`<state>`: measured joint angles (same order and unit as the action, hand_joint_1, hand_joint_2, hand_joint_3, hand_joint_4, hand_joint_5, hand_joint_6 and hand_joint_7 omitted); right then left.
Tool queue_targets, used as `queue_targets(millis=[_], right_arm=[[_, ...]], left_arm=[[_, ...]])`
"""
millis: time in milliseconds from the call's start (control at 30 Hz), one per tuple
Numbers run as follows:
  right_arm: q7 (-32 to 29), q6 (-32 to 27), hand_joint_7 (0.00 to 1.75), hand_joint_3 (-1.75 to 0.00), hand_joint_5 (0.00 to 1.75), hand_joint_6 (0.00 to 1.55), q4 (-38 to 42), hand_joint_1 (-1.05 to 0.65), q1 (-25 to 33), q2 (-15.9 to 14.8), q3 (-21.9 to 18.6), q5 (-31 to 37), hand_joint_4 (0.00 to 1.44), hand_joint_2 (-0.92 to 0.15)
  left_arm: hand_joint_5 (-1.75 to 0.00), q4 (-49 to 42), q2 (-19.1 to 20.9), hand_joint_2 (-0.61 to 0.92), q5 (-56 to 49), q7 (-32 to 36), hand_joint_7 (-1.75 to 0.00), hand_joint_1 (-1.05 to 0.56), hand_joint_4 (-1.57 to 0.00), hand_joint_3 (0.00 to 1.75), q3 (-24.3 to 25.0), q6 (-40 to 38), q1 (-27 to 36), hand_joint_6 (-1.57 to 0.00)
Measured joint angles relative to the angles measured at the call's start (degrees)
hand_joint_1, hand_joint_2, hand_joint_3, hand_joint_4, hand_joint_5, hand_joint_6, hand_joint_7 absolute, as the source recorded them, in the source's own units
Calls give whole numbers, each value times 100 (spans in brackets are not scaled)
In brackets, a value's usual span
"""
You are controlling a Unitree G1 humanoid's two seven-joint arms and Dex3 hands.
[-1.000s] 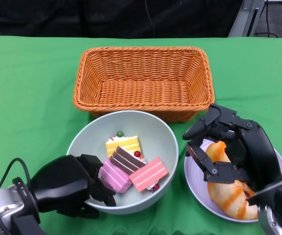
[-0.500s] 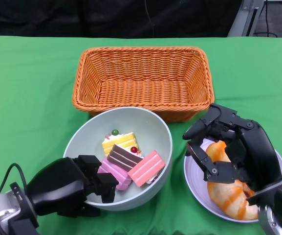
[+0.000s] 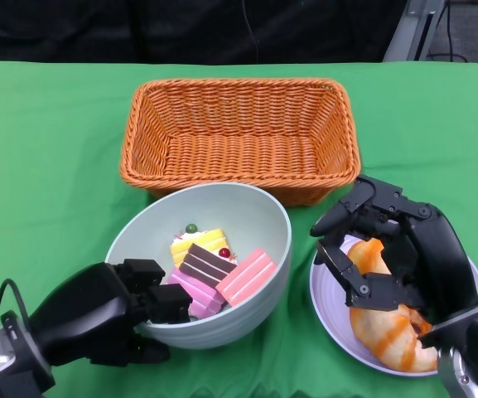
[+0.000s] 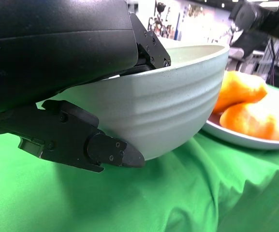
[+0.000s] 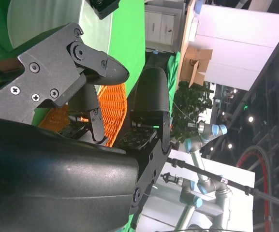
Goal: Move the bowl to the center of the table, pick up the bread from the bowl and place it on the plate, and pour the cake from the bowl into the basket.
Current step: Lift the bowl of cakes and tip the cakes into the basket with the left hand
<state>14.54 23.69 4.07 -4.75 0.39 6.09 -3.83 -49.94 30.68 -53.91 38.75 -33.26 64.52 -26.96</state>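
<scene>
Bowl (image 3: 201,274) is the thing that has moved: over the last second its near rim has come up and the whole pale green dish has tipped away from the robot, so the far rim now leans closer to the basket (image 3: 240,137) than it did. It sits in the middle of the green table (image 3: 48,149), just in front of the basket and beside the plate (image 3: 338,327). The cake (image 3: 214,269) slices, yellow, brown and pink, have not slid with the tilt, and none has left the bowl. That hand is clamped on the near rim, fingers hooked inside and the rest under the wall; the left wrist view shows the bowl's underside lifted clear of the cloth on that side. The bread (image 3: 383,319) already lies on the plate, so the placing step looks done, and the pour is likely just starting. The right hand (image 3: 388,249) hovers over the bread with fingers mostly closed; whether they touch it I cannot tell, and the right wrist view adds little but black fingers and a strip of wicker. The bowl is low against the basket wall, so it probably needs more lift before the cake can clear the rim
</scene>
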Motion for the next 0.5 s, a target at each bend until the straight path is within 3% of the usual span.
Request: queue_targets(millis=[500], right_arm=[[50,95,118,-98,147,69,259,-7,-28,44,-3,11,67,-52]], left_arm=[[-175,304,87,90,149,31,-144,-11,-61,45,559,408,195,-59]])
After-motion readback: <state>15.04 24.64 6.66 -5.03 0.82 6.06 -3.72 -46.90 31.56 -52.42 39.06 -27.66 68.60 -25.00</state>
